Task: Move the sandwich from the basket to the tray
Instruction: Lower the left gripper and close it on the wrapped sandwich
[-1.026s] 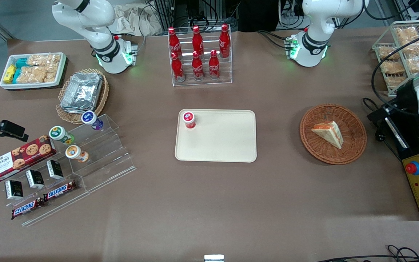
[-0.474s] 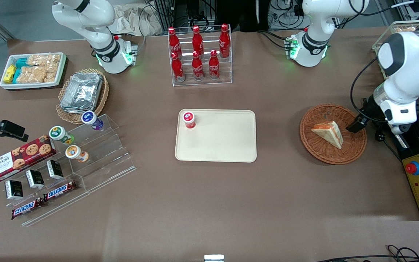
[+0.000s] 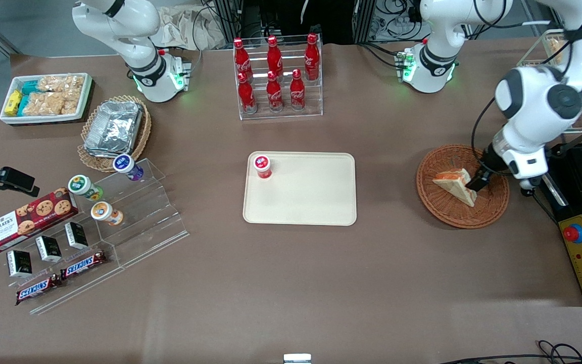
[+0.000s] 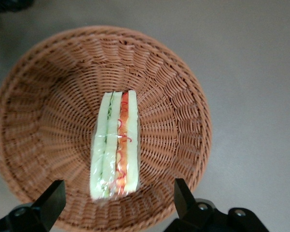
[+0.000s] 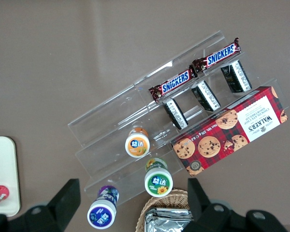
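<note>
a red-capped cup (image 3: 262,166) stands on the tray (image 3: 311,202) at centre frame. claw (image 4: 117,205) spread wide, seemingly hovering over sandwich (image 4: 114,145) in basket (image 4: 169,82), holding nothing.

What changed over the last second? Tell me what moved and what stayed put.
The left arm swung in from the working arm's end of the table, and its gripper came down over the basket, now open above the sandwich. Nothing has been grasped yet. The sandwich, the basket, the tray and the red-capped cup on it stayed where they were.
</note>
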